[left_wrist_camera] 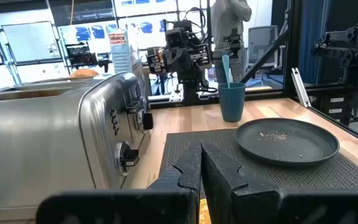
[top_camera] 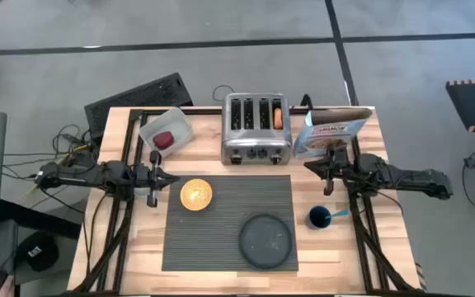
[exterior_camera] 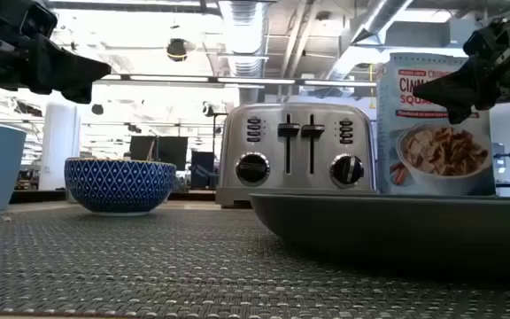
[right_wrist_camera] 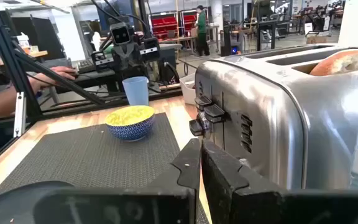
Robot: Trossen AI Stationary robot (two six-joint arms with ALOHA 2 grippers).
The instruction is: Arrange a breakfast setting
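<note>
The dark grey ribbed placemat (top_camera: 221, 239) lies in the middle of the table. On it rest the small blue-and-white bowl (top_camera: 195, 195) at its far left corner and the dark round plate (top_camera: 265, 241) near its right edge. The dark blue cup (top_camera: 318, 217) stands right of the mat with the blue-handled spoon (top_camera: 336, 214) in it. The red fruit (top_camera: 164, 139) lies in a clear tub. The bagel (top_camera: 279, 117) sticks out of a toaster slot. My left gripper (top_camera: 157, 175) hovers shut left of the bowl. My right gripper (top_camera: 330, 169) hovers shut beyond the cup.
The chrome toaster (top_camera: 257, 128) stands behind the mat, with a cereal box (top_camera: 330, 132) to its right. A light blue cup (right_wrist_camera: 135, 90) stands by the bowl near my left gripper. A big black box stands beyond the far left corner. A person's hand (right_wrist_camera: 42, 78) shows beyond the table.
</note>
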